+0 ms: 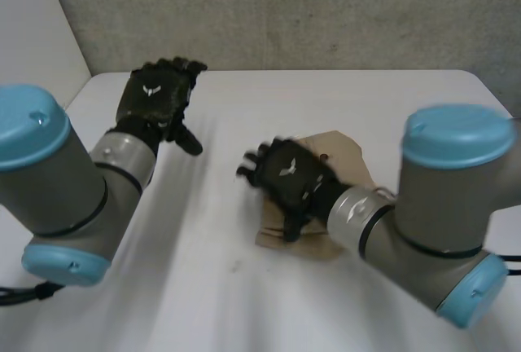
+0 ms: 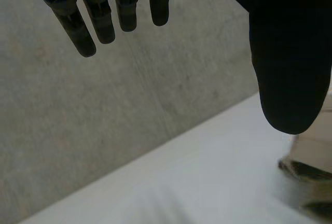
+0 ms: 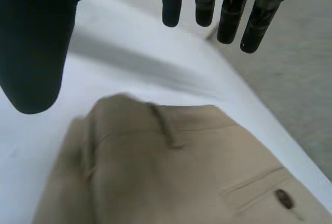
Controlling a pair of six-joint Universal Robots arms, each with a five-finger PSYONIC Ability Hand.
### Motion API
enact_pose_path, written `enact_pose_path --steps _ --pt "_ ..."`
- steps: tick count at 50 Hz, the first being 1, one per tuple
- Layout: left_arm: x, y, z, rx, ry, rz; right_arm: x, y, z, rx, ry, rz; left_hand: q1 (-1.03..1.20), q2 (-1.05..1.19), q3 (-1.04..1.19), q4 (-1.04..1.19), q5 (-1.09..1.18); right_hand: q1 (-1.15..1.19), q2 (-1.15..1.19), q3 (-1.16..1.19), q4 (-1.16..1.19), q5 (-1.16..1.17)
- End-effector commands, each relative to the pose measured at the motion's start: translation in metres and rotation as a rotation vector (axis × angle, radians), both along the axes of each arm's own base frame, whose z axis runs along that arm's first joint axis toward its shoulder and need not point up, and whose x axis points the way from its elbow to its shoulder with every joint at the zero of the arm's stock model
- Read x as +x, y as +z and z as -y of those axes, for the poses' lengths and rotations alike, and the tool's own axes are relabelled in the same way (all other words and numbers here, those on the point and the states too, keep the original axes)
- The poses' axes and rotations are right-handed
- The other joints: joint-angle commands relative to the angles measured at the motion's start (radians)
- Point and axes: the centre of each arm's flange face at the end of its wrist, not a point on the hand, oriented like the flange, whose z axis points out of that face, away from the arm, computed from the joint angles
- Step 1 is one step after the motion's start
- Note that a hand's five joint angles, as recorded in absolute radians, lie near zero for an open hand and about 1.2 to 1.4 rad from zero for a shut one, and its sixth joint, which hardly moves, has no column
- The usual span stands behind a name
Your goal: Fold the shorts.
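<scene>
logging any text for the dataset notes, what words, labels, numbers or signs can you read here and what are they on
No readable words or numbers anywhere.
White emblem, a mark without letters, on the back of the black left hand.
A matching white mark on the back of the black right hand, blurred.
Beige cloth shorts: the dark button and pocket show no lettering.

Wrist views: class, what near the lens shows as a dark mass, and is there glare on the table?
Left wrist view: the thumb of the left hand is a dark, featureless mass; the table is evenly lit, no glare. Right wrist view: the thumb of the right hand likewise; the shorts are softly lit.
</scene>
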Motion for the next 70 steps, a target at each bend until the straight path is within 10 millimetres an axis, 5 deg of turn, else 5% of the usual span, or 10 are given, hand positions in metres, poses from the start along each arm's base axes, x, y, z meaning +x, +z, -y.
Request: enact_pose_path --steps 1,8,16,26,39,45,52,60,64,70 --pt "-0.024 0.016 0.010 -0.026 -0.041 -0.061 -0.047 0.046 0.053 0.077 -0.304 0.258 0.029 0.015 0.007 0.016 0.004 -0.028 -0.044 -0.042 -0.059 -0.070" --pt "-0.074 -0.005 -0.004 0.062 -0.166 -0.123 -0.072 0.052 0.074 0.103 -0.420 0.307 0.062 0.047 0.039 0.049 0.036 -0.028 -0.044 -0.042 -0.059 -0.070" --pt "-0.116 -0.065 -0.026 0.180 -0.252 -0.062 -0.075 0.007 0.089 0.199 -0.453 0.171 0.073 0.059 0.051 0.060 0.048 -0.028 -0.044 -0.042 -0.059 -0.070" --pt "-0.110 -0.131 -0.034 0.339 -0.155 0.099 -0.077 -0.050 0.102 0.260 -0.452 0.019 0.085 0.071 0.063 0.072 0.060 -0.028 -0.044 -0.042 -0.059 -0.070" --pt "-0.096 -0.141 -0.046 0.346 -0.149 0.329 -0.087 -0.061 0.109 0.164 -0.456 -0.146 0.070 0.056 0.048 0.058 0.045 -0.028 -0.044 -0.042 -0.059 -0.070" --pt "-0.096 -0.102 -0.047 0.280 -0.155 0.282 -0.084 -0.036 0.108 0.107 -0.453 -0.104 0.053 0.039 0.030 0.040 0.028 -0.028 -0.044 -0.042 -0.059 -0.070" --pt "-0.083 -0.011 -0.055 0.120 -0.143 0.153 -0.088 0.063 0.106 -0.091 -0.584 0.112 0.050 0.036 0.028 0.037 0.025 -0.028 -0.044 -0.042 -0.059 -0.070" --pt "-0.011 0.082 -0.033 -0.040 0.053 0.008 -0.109 0.143 0.087 -0.252 -0.732 0.331 0.041 0.027 0.019 0.028 0.016 -0.028 -0.044 -0.042 -0.059 -0.070" --pt "0.028 0.111 -0.026 -0.067 0.147 -0.016 -0.115 0.159 0.079 -0.288 -0.746 0.365 0.044 0.030 0.022 0.031 0.019 -0.028 -0.044 -0.042 -0.059 -0.070" --pt "0.041 0.102 -0.029 0.041 0.116 0.049 -0.116 0.152 0.075 -0.243 -0.735 0.316 0.006 -0.008 -0.016 -0.007 -0.019 -0.028 -0.044 -0.042 -0.059 -0.070"
